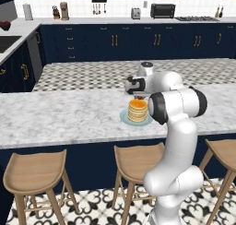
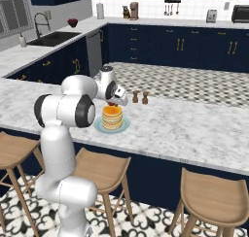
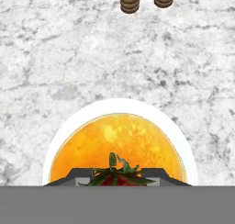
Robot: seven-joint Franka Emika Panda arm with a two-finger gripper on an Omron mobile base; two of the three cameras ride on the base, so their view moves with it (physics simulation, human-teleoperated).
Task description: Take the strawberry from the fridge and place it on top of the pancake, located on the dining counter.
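The pancake [image 1: 137, 110] [image 2: 112, 117] [image 3: 117, 140] is a golden stack on a pale plate [image 1: 124, 119] [image 2: 98, 127] [image 3: 186, 147], standing on the marble dining counter [image 1: 55, 118] [image 2: 185, 129] [image 3: 69, 58]. My gripper [image 1: 138, 96] [image 2: 113, 103] [image 3: 117, 178] hangs just above the stack's centre, pointing down. It is shut on the strawberry [image 3: 117, 176] [image 2: 113, 105], whose green leaves and red flesh show between the dark fingertips [image 3: 75, 176]. I cannot tell whether the berry touches the top pancake. The fridge is out of view.
Two small wooden shakers [image 2: 135, 97] [image 3: 130, 0] stand on the counter just beyond the plate. Wooden stools [image 1: 34, 171] [image 2: 104, 168] line the near side. Across the tiled aisle are navy cabinets, a toaster [image 1: 135, 13], an oven [image 1: 162, 10] and a sink [image 2: 53, 37].
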